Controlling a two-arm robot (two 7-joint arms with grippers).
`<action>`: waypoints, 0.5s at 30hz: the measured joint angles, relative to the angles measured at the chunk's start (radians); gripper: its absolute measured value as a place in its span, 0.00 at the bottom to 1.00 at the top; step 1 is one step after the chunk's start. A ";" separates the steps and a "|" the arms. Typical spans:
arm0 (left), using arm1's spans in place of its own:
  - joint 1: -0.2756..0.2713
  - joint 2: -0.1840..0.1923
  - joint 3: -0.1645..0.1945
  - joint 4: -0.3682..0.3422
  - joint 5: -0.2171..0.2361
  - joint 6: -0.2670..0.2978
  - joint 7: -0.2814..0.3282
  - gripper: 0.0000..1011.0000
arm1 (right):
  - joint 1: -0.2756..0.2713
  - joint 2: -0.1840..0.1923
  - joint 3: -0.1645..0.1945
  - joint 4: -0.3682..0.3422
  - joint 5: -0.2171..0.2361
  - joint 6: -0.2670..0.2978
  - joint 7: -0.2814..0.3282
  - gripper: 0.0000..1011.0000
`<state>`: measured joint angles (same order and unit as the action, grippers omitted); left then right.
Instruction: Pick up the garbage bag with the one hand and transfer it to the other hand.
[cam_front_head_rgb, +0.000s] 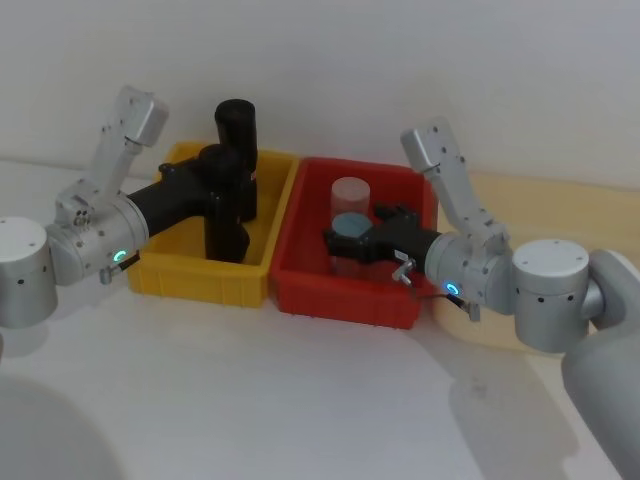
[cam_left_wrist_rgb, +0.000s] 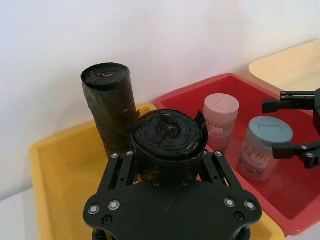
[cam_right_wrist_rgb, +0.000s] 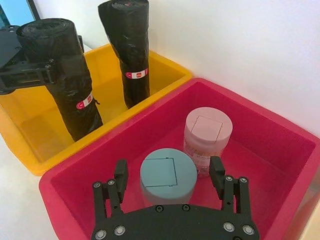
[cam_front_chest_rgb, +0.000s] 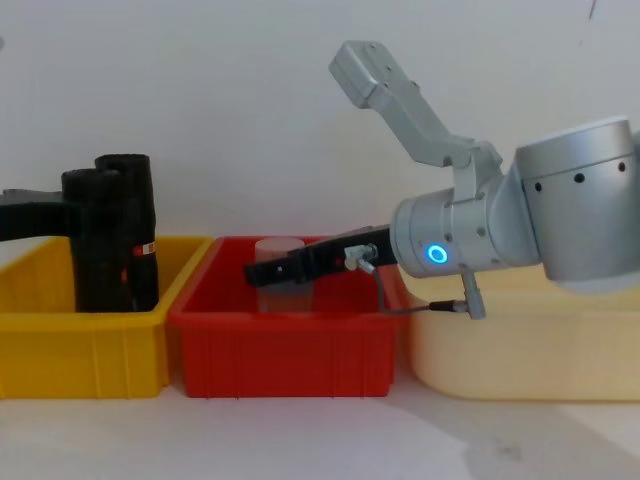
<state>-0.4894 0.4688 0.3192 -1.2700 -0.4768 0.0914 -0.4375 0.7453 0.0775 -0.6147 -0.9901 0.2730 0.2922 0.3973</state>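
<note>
White table (cam_front_head_rgb: 300, 400), yellow bin (cam_front_head_rgb: 200, 285): left gripper (cam_front_head_rgb: 222, 180) tight around garbage bag (cam_front_head_rgb: 226, 238) (right gripper (cam_front_head_rgb: 352, 228) wide apart).

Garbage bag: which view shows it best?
Right wrist view: the garbage bag shows full length, upright in the yellow bin, the left claw shut near its top. Left wrist view gives its top end; head view has the claw across it; chest view hides its base behind the bin wall. Right claw hangs open over the red bin.
</note>
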 joint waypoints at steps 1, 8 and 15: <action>0.000 0.000 0.000 0.000 0.000 0.000 0.000 0.50 | 0.000 0.000 0.001 0.002 0.000 -0.001 0.001 0.99; 0.000 0.000 0.000 0.000 0.000 0.000 0.000 0.50 | 0.001 -0.005 0.012 0.018 0.002 -0.008 0.011 0.99; 0.000 0.000 0.000 0.000 0.000 0.000 0.000 0.50 | 0.002 -0.007 0.017 0.025 0.004 -0.011 0.015 0.99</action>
<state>-0.4894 0.4688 0.3192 -1.2700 -0.4768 0.0914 -0.4376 0.7469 0.0705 -0.5976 -0.9651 0.2765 0.2813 0.4121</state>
